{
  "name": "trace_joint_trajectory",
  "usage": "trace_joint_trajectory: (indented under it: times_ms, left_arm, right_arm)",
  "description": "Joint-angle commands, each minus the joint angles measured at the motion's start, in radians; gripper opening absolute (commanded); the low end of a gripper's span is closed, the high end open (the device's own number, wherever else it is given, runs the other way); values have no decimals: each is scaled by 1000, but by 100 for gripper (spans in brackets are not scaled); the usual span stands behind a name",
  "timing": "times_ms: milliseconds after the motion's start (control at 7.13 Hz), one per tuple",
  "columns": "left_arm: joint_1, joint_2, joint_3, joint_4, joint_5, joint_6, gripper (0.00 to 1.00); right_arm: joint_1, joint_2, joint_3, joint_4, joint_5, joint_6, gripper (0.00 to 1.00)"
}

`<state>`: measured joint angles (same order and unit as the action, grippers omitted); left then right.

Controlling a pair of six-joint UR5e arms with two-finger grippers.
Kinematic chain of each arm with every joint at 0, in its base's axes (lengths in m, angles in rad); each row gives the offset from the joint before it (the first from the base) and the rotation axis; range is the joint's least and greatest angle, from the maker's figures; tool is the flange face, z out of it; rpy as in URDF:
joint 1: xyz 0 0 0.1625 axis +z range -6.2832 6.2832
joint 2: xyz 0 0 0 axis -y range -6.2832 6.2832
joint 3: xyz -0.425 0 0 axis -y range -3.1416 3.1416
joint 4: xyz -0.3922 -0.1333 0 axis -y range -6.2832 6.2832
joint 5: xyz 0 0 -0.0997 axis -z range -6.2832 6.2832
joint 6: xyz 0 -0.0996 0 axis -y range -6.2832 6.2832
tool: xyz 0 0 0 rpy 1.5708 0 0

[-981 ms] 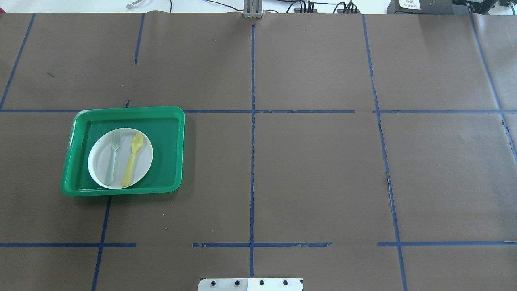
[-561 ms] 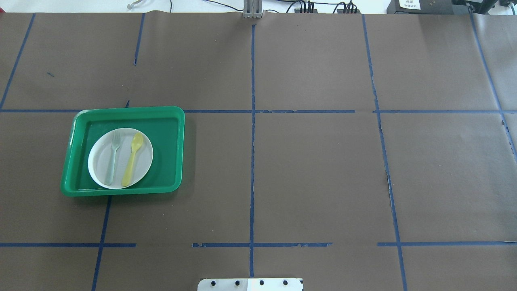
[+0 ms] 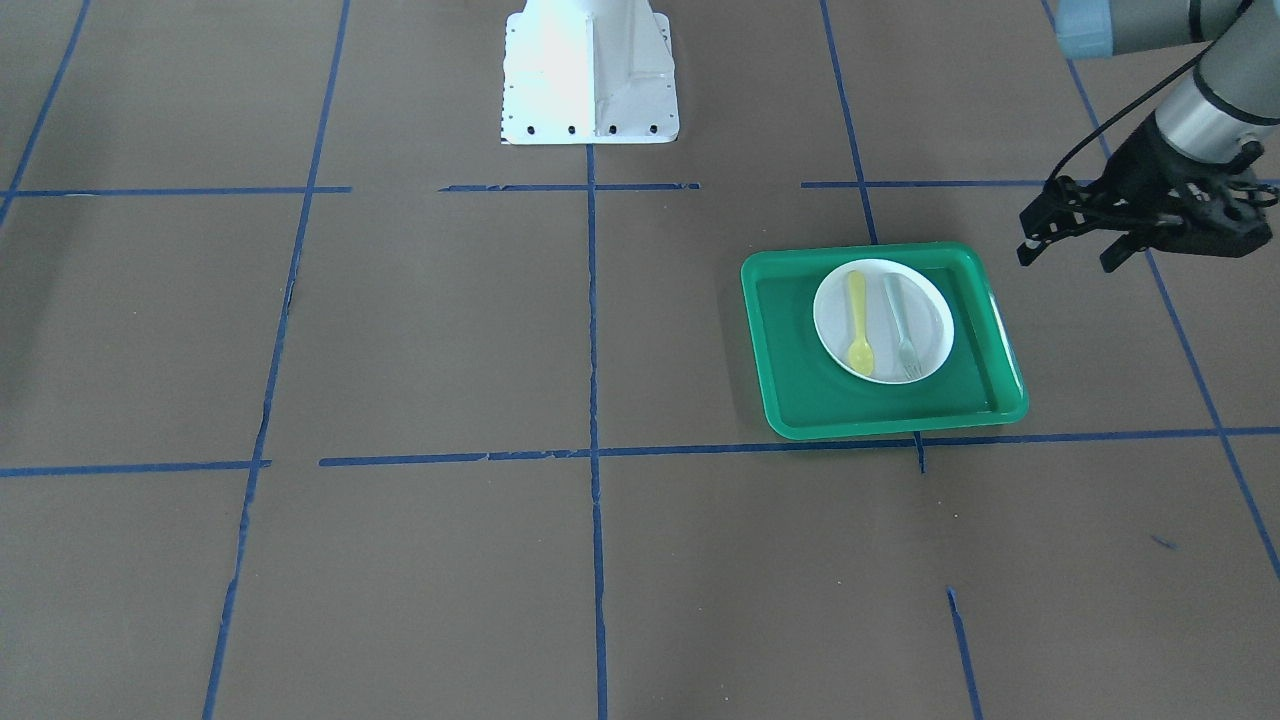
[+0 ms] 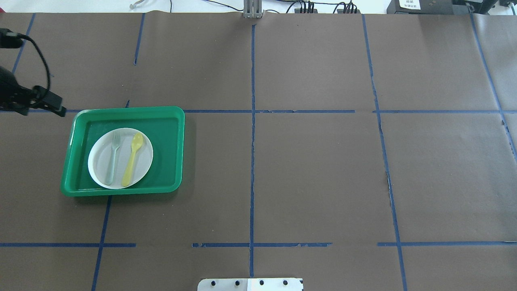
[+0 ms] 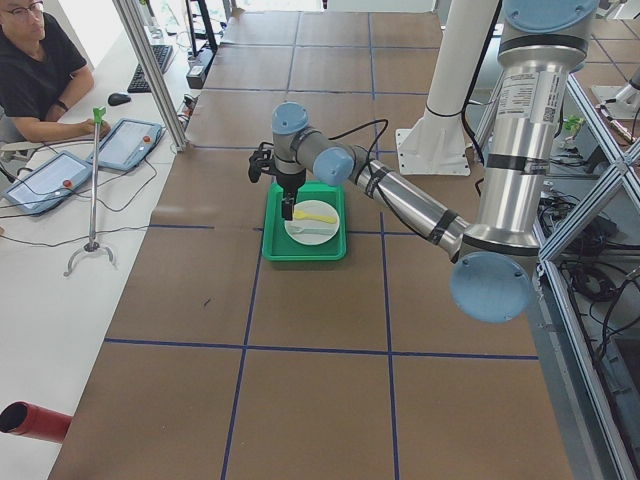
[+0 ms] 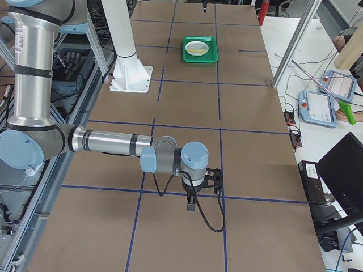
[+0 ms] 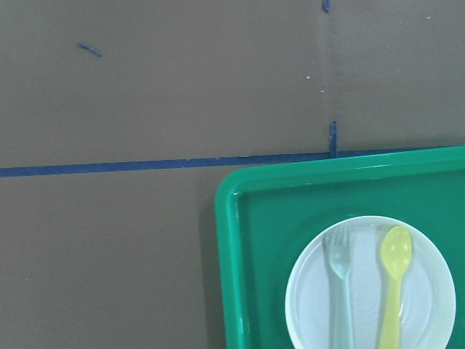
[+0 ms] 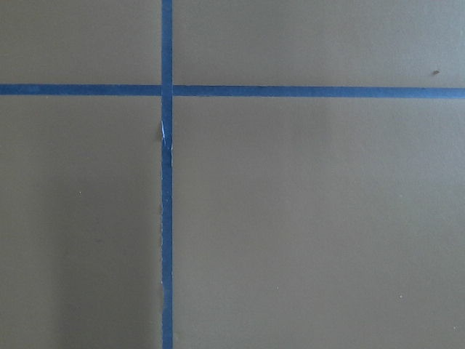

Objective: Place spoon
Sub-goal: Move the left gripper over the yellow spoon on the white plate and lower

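Note:
The yellow spoon lies on a white plate next to a pale fork, inside a green tray. The spoon also shows in the front view and in the left wrist view. My left gripper is open and empty. It hovers above the table just outside the tray's far left corner in the overhead view. My right gripper shows only in the exterior right view, far from the tray, over bare table. I cannot tell whether it is open or shut.
Brown paper with blue tape lines covers the table. The robot's white base plate stands at the near middle edge. An operator sits with tablets beyond the table's far side.
My left gripper has come into the overhead view at the left edge, beside the tray's far left corner. The spoon, fork, plate and tray have not moved.

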<state>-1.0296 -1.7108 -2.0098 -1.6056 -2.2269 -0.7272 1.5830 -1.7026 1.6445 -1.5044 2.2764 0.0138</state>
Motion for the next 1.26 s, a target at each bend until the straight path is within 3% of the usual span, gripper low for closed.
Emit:
trace_joint_trajectory:
  times_ms: [0,421,1121]
  left_arm:
    - [187,-99,40,1,145,-199,100]
    - [275,-161,175,-55,159,-232,100]
    - [302,-153,281,-169,170,-232,77]
  right_arm:
    - [0,0,0,0,0,0,100]
    - [0,0,0,0,0,0,100]
    - [0,0,0,0,0,0,100]
